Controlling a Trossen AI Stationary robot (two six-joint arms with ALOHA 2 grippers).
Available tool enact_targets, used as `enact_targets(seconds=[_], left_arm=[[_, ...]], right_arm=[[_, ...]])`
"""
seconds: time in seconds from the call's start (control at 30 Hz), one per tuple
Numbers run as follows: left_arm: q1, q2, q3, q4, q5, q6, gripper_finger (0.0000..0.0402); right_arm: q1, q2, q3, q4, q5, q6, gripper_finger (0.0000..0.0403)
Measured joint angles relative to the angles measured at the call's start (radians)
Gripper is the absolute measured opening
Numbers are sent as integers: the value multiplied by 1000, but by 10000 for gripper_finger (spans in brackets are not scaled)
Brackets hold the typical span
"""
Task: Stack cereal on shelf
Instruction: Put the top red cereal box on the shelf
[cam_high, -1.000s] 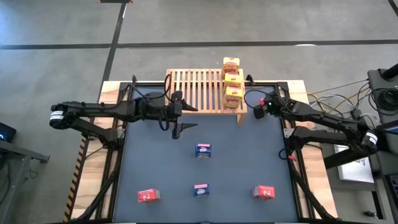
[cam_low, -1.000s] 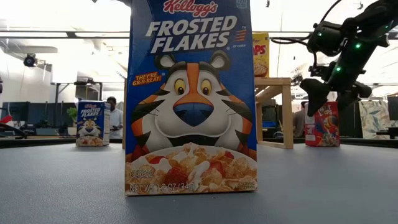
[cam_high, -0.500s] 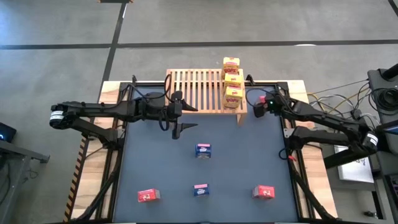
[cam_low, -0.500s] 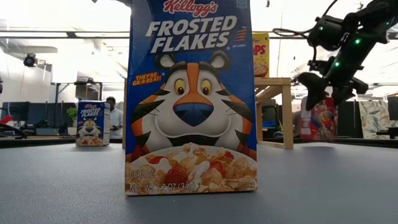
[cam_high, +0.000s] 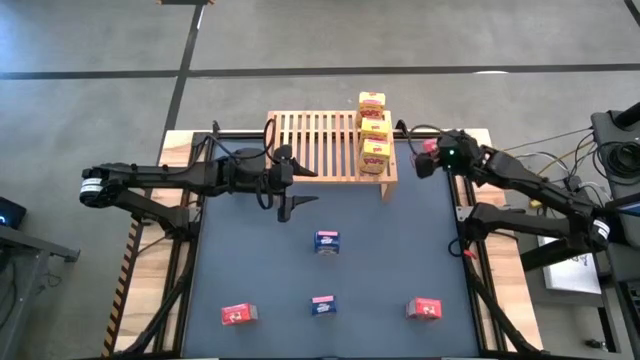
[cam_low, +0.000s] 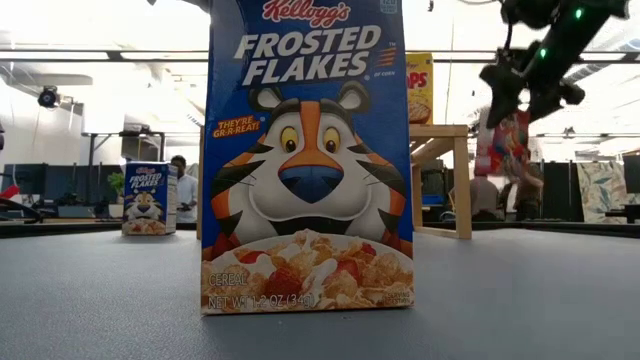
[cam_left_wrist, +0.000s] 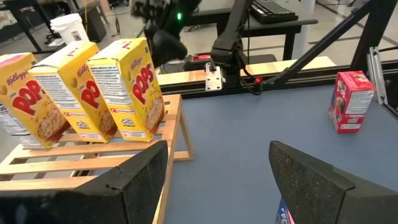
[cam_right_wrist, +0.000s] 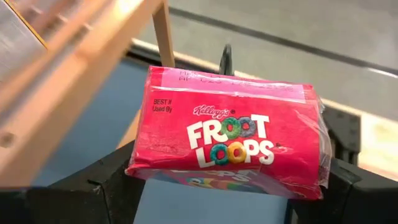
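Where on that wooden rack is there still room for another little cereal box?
The shelf is bare from its left end to the three yellow boxes, which crowd its right end. The right pincer holds a red box just off that crowded end. On the mat, blue boxes and red ones sit apart, with open gaps between.

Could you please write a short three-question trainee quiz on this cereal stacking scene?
1. True or false: the right tool holds a red Froot Loops box.
2. How many yellow boxes stand on the shelf?
3. Which is open and holding nothing: A) left tool B) right tool?

Key: 1 true; 2 three; 3 A.
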Motion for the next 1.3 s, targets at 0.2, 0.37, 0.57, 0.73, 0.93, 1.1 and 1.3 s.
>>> enact_targets(seconds=[0.2,0.37,0.57,0.73,0.93,1.1,1.3], left_arm=[[0,0,0,0,0,0,263],[0,0,0,0,0,0,263],[0,0,0,12,-55,8,263],[0,0,-1,69,-69,26,263],[0,0,-1,209,-69,42,263],[0,0,5,340,-70,89,263],[-1,9,6,480,-116,149,263]], right_arm=[[0,-22,122,-43,-27,-33,314],[0,-28,260,-106,-27,-54,309],[0,-28,417,-111,-118,-54,315],[0,-27,465,-53,-293,-54,315],[1,-16,451,46,-414,-38,310],[1,16,449,111,-468,-27,315],[17,69,447,187,-498,-19,310]])
